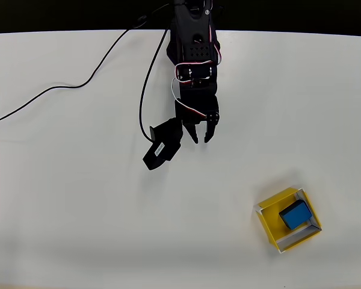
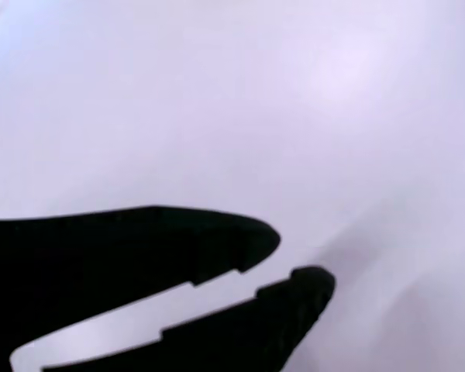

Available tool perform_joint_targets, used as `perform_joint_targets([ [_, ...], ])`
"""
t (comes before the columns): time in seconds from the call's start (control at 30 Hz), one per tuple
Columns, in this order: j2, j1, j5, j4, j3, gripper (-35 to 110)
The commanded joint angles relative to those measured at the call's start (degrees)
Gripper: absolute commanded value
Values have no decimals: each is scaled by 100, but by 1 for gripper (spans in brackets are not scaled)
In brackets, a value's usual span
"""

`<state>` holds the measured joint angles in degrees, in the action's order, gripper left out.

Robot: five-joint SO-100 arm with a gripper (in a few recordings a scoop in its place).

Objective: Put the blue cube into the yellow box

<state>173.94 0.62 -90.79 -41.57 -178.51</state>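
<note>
In the overhead view the blue cube [image 1: 295,215] lies inside the yellow box [image 1: 268,221], toward the box's right side, at the lower right of the white table. My black gripper [image 1: 201,139] hangs near the top centre, far up and left of the box, with nothing between its fingers. In the wrist view the gripper [image 2: 301,260] has its two dark fingers a narrow gap apart, over bare white table.
A black cable [image 1: 78,84] curls across the table's upper left toward the arm's base. The black wrist camera block [image 1: 162,147] sticks out to the left of the gripper. The table's far edge [image 1: 289,33] meets a dark background.
</note>
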Motion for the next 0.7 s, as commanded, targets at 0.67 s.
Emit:
perform_joint_targets([
  [0.67, 1767, 26, -149, -3630, -167, 1],
])
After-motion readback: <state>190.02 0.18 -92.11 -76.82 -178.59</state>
